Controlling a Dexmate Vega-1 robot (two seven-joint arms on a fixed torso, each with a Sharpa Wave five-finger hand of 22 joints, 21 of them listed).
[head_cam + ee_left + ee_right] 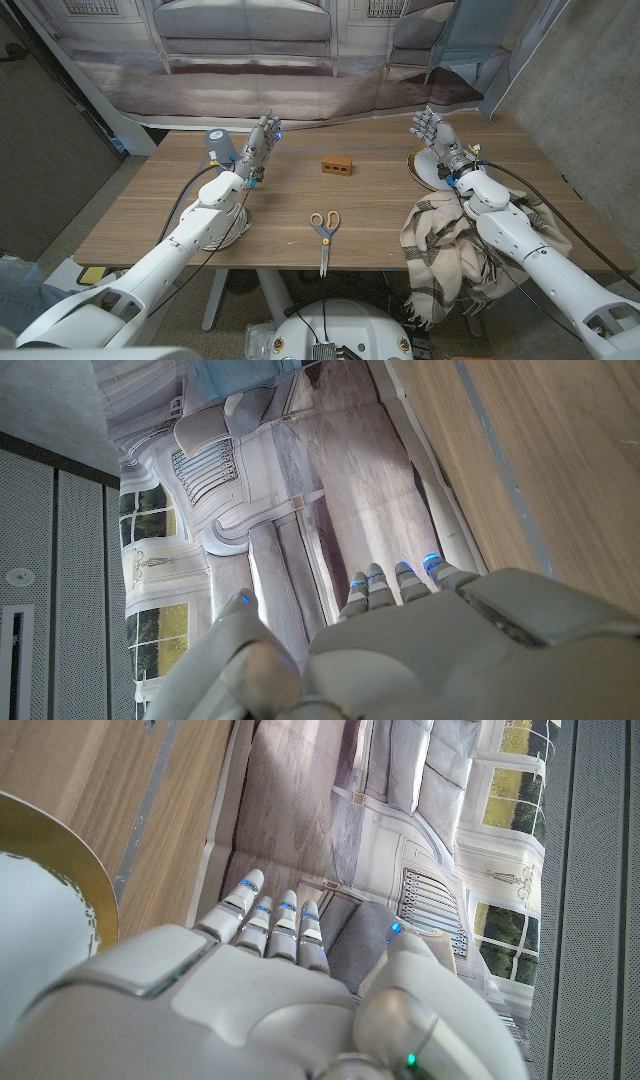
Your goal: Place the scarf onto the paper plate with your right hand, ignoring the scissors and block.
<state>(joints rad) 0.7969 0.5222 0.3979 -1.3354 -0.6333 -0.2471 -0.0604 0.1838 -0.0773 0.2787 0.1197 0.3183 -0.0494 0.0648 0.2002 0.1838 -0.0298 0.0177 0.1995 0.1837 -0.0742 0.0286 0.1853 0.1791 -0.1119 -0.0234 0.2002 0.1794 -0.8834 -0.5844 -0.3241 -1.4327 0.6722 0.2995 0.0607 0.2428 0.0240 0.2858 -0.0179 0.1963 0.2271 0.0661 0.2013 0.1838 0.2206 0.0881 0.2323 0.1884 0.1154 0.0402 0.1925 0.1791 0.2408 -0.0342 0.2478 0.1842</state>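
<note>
1. A wooden counter [380, 215] stands before a printed backdrop [250, 50] of pale panelled walls and a bench; a grey concrete wall runs along the right side.
2. The scarf [445, 255], cream with dark plaid stripes, lies bunched at the counter's near right corner, part of it spilling over the near edge. The right forearm crosses just above it.
3. The paper plate [428, 170], white with a gold rim, sits near the counter's right edge toward the far side, right next to the scarf. In the right wrist view its gold rim [60, 850] curves beside the hand.
4. The right hand [436, 135] is raised over the plate, fingers straight and slightly apart, holding nothing. The right wrist view shows its fingers [272, 920] side by side, pointing at the backdrop.
5. The left hand [258, 143] is raised over the far left part of the counter, fingers extended and spread, holding nothing.
6. The scissors [323, 232], with orange handles, lie near the middle of the near edge, blades pointing at that edge.
7. The block [338, 165], a small brown brick, sits at the counter's centre toward the far side.
8. A blue-grey cylindrical object [219, 142] stands just beside the left hand.
</note>
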